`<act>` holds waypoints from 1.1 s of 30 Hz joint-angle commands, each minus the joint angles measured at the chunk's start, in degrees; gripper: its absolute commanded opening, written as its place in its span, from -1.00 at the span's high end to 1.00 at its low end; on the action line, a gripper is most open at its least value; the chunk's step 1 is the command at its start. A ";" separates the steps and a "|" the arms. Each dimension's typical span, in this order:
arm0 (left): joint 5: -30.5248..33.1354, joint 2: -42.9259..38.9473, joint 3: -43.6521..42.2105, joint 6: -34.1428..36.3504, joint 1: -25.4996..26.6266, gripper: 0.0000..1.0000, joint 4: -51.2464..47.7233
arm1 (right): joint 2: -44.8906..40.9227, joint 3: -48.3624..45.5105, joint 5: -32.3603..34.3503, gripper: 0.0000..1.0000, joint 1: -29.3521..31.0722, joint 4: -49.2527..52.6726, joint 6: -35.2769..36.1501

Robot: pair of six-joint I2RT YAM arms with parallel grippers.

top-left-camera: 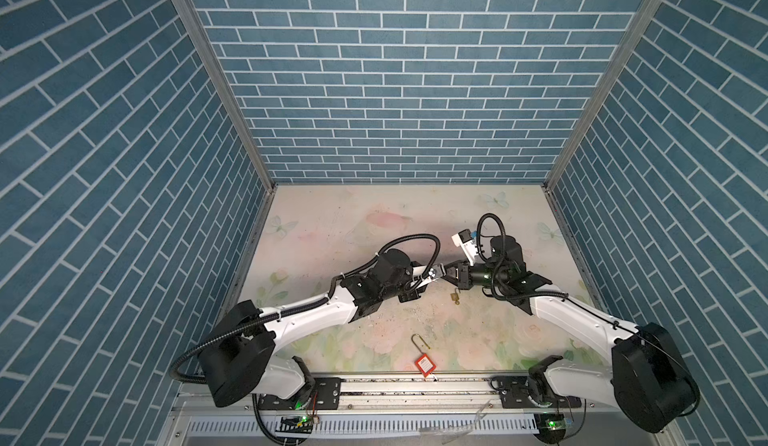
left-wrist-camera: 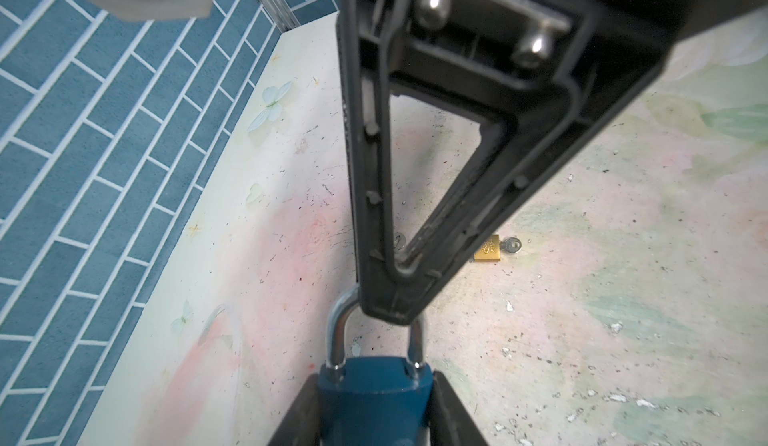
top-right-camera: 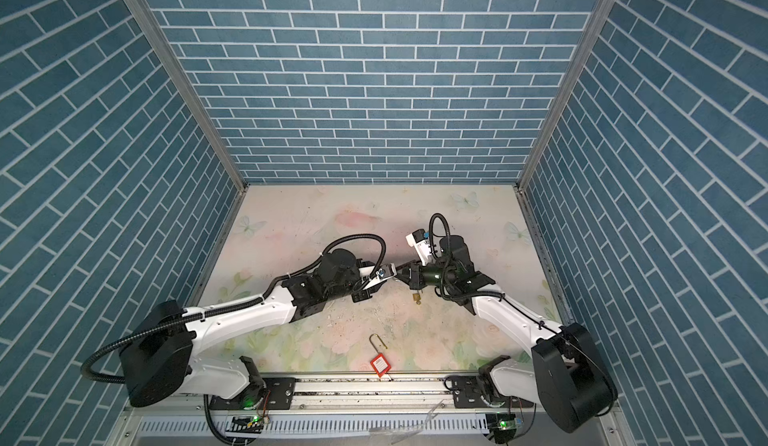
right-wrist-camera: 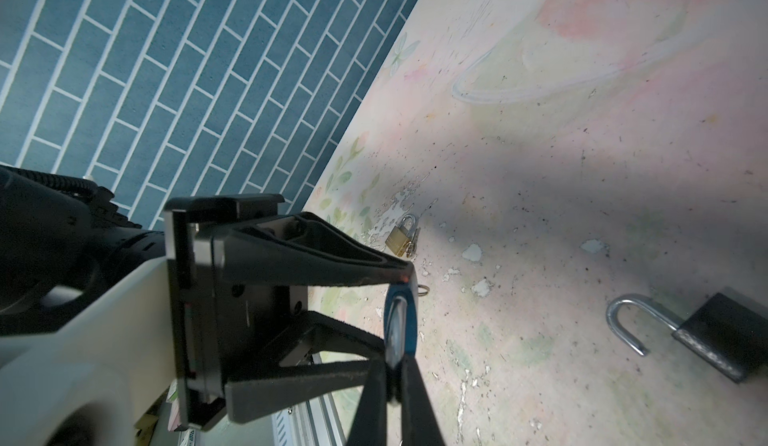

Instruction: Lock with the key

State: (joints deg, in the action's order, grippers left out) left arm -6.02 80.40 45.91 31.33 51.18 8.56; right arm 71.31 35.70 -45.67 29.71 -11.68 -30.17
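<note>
My left gripper (left-wrist-camera: 376, 406) is shut on the body of a blue padlock (left-wrist-camera: 374, 386), whose silver shackle (left-wrist-camera: 338, 332) points away from the wrist. My right gripper (right-wrist-camera: 392, 381) meets it head-on, its fingers pinched shut on the top of that shackle. In both top views the two grippers (top-left-camera: 434, 275) (top-left-camera: 448, 275) touch tip to tip above the middle of the table. A small brass padlock (left-wrist-camera: 488, 248) lies on the table below them, with a silver key (left-wrist-camera: 513, 245) sticking out of its base. I see no key at the blue padlock; its base is hidden between my left fingers.
A red padlock (top-left-camera: 424, 366) with a long open shackle lies near the front rail (top-left-camera: 415, 386). A black padlock (right-wrist-camera: 723, 336) with its shackle swung open lies on the floral table (top-left-camera: 332, 224). Blue brick walls (top-left-camera: 395, 91) close the back and both sides.
</note>
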 commanded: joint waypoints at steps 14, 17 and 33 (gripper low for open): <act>-10.24 0.11 11.78 -2.42 1.84 1.00 31.09 | 7.73 -3.34 -2.84 1.00 3.83 1.63 -1.29; -11.01 0.28 12.88 -2.44 1.71 1.00 31.30 | 8.68 -3.55 -2.69 1.00 4.02 0.75 -1.54; -9.46 1.50 10.49 -4.66 0.94 1.00 31.17 | 7.17 -1.21 -0.67 1.00 3.36 3.18 -0.69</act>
State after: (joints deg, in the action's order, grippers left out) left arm -6.15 85.82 49.39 28.25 49.76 8.38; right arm 76.88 34.74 -43.07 29.67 -19.51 -31.03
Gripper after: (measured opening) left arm 0.399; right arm 0.071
